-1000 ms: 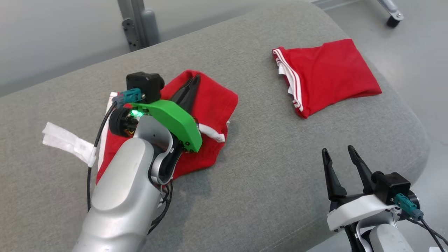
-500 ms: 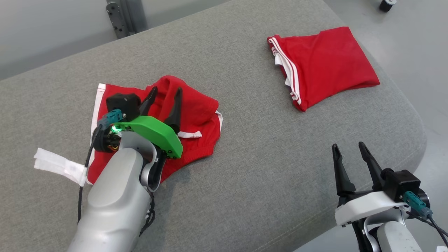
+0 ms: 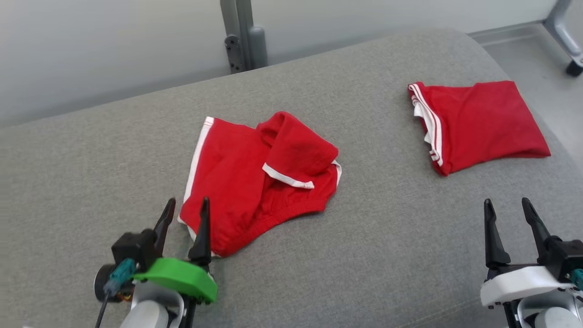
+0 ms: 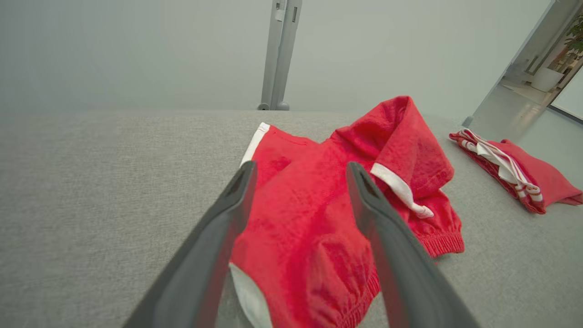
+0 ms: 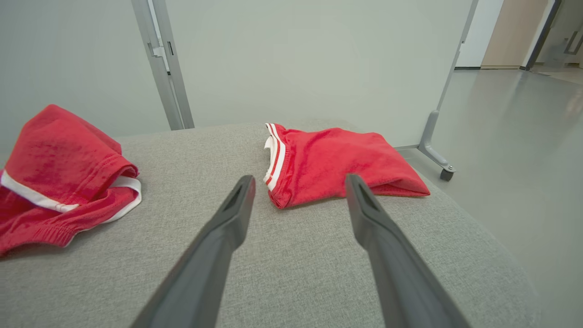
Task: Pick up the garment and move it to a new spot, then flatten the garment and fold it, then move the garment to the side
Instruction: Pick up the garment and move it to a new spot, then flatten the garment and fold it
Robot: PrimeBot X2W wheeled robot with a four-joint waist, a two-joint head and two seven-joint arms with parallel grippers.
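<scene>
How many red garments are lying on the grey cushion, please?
2. A rumpled garment lies left of centre, before the left gripper; a folded garment lies near the right edge of the cushion.

A wide cushion (image 3: 364, 264) covered in grey woven fabric, rounded at its edges, lies in the foreground. Behind it stands a plain pale grey wall panel (image 3: 114, 45) with 1 upright metal post (image 3: 241, 36). To the right, a glossy grey floor (image 5: 514, 150) reflects soft light, and a castered metal foot (image 5: 436, 155) rests on it.
</scene>
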